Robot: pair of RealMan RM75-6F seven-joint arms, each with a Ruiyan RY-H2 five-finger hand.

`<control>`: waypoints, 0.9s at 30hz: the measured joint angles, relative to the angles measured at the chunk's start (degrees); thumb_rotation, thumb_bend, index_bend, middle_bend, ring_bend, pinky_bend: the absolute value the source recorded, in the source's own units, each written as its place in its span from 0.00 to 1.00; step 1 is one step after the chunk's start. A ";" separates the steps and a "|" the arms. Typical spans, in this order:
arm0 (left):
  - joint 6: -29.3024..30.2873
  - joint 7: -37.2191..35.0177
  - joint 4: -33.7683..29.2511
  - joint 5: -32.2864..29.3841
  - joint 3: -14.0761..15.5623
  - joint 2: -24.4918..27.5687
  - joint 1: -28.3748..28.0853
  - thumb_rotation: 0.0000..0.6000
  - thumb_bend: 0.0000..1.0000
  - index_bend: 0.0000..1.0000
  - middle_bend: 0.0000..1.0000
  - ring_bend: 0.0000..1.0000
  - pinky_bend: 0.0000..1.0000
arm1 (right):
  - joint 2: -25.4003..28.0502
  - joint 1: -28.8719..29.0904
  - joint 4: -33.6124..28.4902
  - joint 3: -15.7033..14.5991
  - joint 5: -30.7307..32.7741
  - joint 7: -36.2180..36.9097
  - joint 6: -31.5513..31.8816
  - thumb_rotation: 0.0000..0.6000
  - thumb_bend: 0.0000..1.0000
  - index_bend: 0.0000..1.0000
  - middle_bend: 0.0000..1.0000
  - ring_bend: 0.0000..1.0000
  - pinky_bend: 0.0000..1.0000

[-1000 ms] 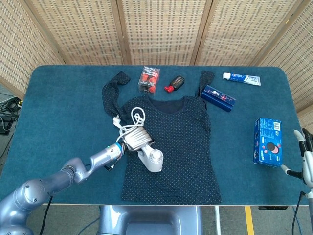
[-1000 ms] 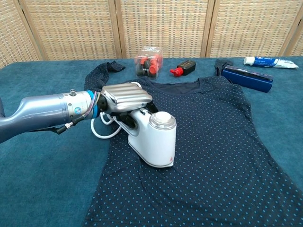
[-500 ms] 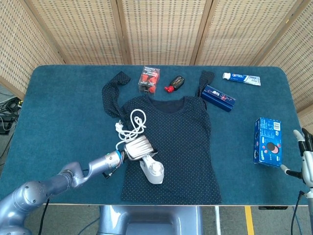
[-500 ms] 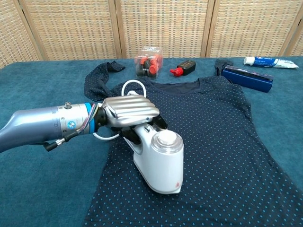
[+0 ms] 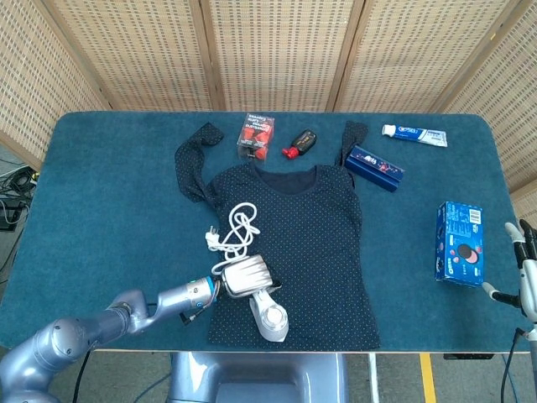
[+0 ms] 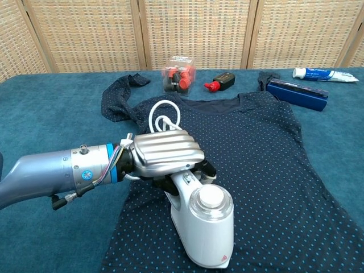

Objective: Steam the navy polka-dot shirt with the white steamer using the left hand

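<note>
Moved since a second ago: the white steamer [image 5: 269, 316] is travelling down the navy polka-dot shirt [image 5: 306, 243], from the left chest area toward the lower hem, and is now sitting low and centre in the head view. Left hand [image 6: 168, 153] is wrapping the steamer's handle, fingers clenched over it. Its white cord [image 5: 233, 234] is trailing in loops above the hand, on the shirt's left edge. Pass appears to be reaching the hem, so the left side is probably getting covered while the right half is likely awaiting steam. Right hand [image 5: 522, 270] is idling at the lower right edge, fingers spread, grasping nothing. Surface: blue carpeted table [image 5: 109, 193]. Backdrop: woven cane screens [image 5: 268, 50] are lining the top of the frame.
</note>
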 measured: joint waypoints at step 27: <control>4.47 -5.14 23.86 -0.63 1.17 -5.18 4.80 1.00 0.81 1.00 0.98 0.90 1.00 | -0.34 0.16 -0.17 -0.26 -0.12 -0.82 -0.25 1.00 0.00 0.03 0.00 0.00 0.00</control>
